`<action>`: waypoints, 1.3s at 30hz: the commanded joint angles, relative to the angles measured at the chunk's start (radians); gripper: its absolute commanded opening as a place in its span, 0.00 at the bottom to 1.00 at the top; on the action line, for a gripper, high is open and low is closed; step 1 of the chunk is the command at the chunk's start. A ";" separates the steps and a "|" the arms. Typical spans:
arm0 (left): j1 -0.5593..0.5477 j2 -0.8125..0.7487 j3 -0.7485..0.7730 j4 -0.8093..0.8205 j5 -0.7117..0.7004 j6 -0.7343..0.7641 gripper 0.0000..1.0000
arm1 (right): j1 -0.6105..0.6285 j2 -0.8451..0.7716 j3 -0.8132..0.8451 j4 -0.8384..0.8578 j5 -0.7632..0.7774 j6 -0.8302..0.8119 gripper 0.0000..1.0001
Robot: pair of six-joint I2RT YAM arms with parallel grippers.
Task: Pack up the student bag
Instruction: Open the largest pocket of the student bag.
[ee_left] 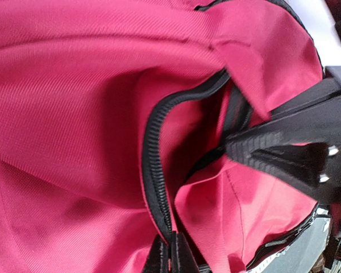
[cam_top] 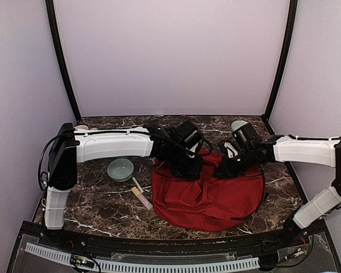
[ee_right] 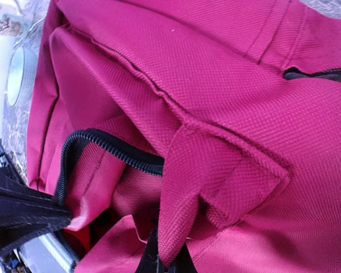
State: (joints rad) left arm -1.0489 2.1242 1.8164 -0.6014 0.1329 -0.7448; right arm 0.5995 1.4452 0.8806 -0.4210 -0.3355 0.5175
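The student bag [cam_top: 207,196], dark red with black zippers, lies on the marble table in front of both arms. My left gripper [cam_top: 187,166] is near its upper middle. In the left wrist view that gripper [ee_left: 171,253] is shut on the bag's [ee_left: 74,114] zipper edge [ee_left: 153,153], beside the open mouth. My right gripper [cam_top: 224,169] is near the bag's upper middle. In the right wrist view it [ee_right: 165,261] is shut on a fold of the bag's [ee_right: 244,85] fabric next to the zipper [ee_right: 111,149]. The bag's inside is red and partly in view.
A pale green bowl [cam_top: 120,169] stands left of the bag. A pen-like stick [cam_top: 141,196] lies near the bag's left edge. A teal round thing [cam_top: 238,124] sits at the back, behind the right arm. Walls close the table on three sides.
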 commanded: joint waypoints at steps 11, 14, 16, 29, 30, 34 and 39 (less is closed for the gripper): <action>-0.008 0.003 0.039 -0.094 -0.024 0.036 0.00 | -0.183 0.013 -0.038 0.023 -0.141 -0.132 0.00; -0.021 0.020 0.040 -0.092 -0.016 0.030 0.00 | -0.190 0.050 0.006 -0.004 -0.159 -0.148 0.00; -0.027 0.027 0.040 -0.093 -0.012 0.018 0.00 | -0.199 0.067 0.028 -0.017 -0.157 -0.157 0.00; -0.032 0.029 0.029 -0.013 0.034 0.000 0.00 | -0.252 0.033 0.061 -0.099 -0.207 -0.089 0.23; -0.032 0.031 0.030 -0.003 0.040 0.003 0.00 | -0.253 0.020 0.064 -0.106 -0.209 -0.076 0.26; -0.031 0.041 0.027 0.026 0.062 0.017 0.00 | -0.241 -0.030 0.083 -0.158 -0.210 -0.034 0.35; -0.031 0.046 0.013 0.061 0.087 0.029 0.00 | -0.185 -0.087 0.107 -0.214 -0.161 0.056 0.49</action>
State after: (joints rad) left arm -1.0718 2.1681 1.8431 -0.5690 0.1768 -0.7387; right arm 0.3687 1.4075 0.9485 -0.5774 -0.5259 0.4896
